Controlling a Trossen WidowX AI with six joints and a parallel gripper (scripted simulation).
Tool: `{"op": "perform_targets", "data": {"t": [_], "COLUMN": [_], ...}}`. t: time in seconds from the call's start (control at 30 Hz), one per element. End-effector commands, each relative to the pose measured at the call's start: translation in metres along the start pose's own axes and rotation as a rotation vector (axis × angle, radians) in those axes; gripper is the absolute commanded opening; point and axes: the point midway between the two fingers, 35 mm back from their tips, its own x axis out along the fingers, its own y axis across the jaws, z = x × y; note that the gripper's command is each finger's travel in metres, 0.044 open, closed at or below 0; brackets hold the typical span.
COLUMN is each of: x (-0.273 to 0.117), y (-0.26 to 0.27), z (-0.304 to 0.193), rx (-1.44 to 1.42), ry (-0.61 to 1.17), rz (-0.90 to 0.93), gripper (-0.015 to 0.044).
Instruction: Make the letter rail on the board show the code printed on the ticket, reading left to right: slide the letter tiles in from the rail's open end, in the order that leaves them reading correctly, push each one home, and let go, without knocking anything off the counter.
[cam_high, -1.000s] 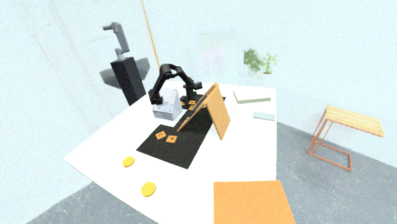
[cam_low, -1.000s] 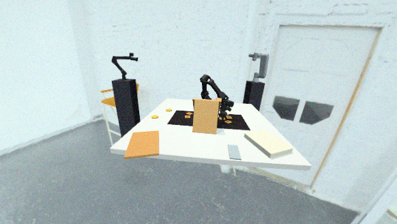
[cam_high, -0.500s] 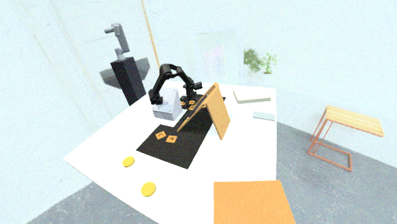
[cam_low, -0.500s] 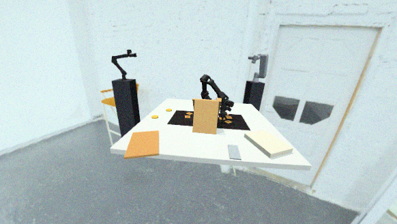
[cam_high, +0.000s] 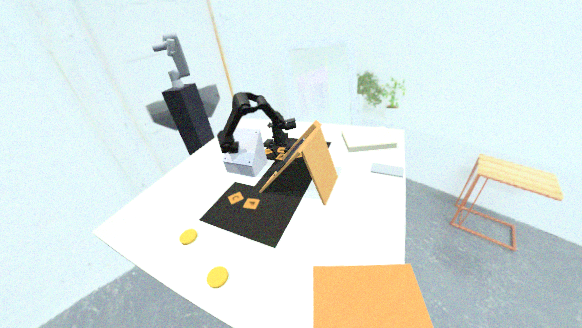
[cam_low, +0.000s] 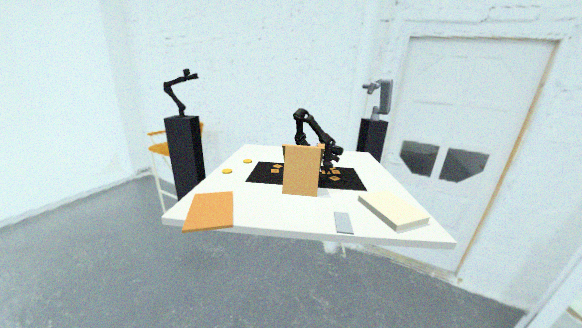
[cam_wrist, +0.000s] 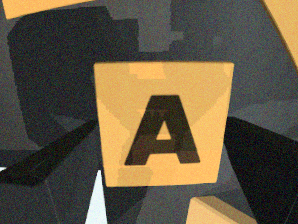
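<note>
My gripper (cam_high: 281, 146) (cam_low: 328, 168) (cam_wrist: 163, 128) is low over the far part of the black mat (cam_high: 265, 232) (cam_low: 352, 185). It is shut on the orange A tile (cam_wrist: 117, 130), one finger at each side; the letter is upright in the wrist view. Other tiles lie near it, one (cam_low: 334, 178) plain in the exterior view. Two more tiles (cam_high: 235, 198) (cam_high: 251, 203) lie on the mat's near part. The leaning wooden board (cam_high: 321, 172) (cam_low: 302, 172) is seen edge-on or from behind, so its rail's contents and the ticket's code cannot be read.
A pale grey box (cam_high: 244, 166) stands beside the arm. Two yellow discs (cam_high: 188, 236) (cam_high: 217, 277) lie on the near side of the mat. An orange sheet (cam_high: 367, 295) (cam_low: 210, 210), a cream block (cam_high: 370, 141) (cam_low: 395, 210) and a thin grey slab (cam_high: 387, 170) (cam_low: 343, 223) lie on the counter behind the board.
</note>
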Motion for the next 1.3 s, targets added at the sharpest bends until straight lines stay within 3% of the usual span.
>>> {"op": "perform_targets", "data": {"t": [0.0,1.27], "x": [-0.003,-0.037], "y": [0.0,0.004], "z": [0.0,0.008], "rx": [0.003,-0.072], "ry": [-0.004,-0.051], "rz": [0.004,0.004], "gripper": [0.0,0.0]}}
